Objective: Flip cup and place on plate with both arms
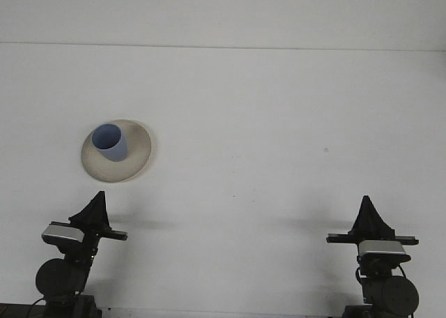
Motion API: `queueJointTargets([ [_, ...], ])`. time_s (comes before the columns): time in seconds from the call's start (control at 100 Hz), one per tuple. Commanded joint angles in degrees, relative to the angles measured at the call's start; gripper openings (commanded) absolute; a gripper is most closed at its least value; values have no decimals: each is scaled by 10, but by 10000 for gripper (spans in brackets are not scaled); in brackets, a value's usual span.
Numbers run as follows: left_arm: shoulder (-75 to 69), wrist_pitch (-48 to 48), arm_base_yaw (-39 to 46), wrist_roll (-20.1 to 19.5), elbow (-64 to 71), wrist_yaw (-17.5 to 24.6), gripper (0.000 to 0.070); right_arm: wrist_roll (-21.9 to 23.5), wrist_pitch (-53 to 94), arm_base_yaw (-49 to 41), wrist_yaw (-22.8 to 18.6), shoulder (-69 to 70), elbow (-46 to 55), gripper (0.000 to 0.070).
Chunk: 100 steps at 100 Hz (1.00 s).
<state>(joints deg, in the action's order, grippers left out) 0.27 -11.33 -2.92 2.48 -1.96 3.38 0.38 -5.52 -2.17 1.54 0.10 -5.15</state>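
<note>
The pale blue cylindrical cup [109,142] stands off-centre on the cream round plate [138,153], so a knock might tip it; each end effector's opening is indiscernible.

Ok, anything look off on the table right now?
Nothing stands out. The blue cup sits mouth-up on the plate, a bit left of its centre, no spill. Both claws, left and right, are clear of it.

Open white table [265,123] all around, only the cup [109,142] on its plate [136,157] at left.
</note>
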Motion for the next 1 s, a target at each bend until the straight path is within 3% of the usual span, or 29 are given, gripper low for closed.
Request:
queueJointTargets([
  [0.0, -1, -7, -1, -3, 11, 1, 12, 3, -26, 0, 0, 0, 13, 1],
  [0.99, -1, -7, -1, -3, 11, 1, 11, 2, -64, 0, 0, 0, 44, 2],
])
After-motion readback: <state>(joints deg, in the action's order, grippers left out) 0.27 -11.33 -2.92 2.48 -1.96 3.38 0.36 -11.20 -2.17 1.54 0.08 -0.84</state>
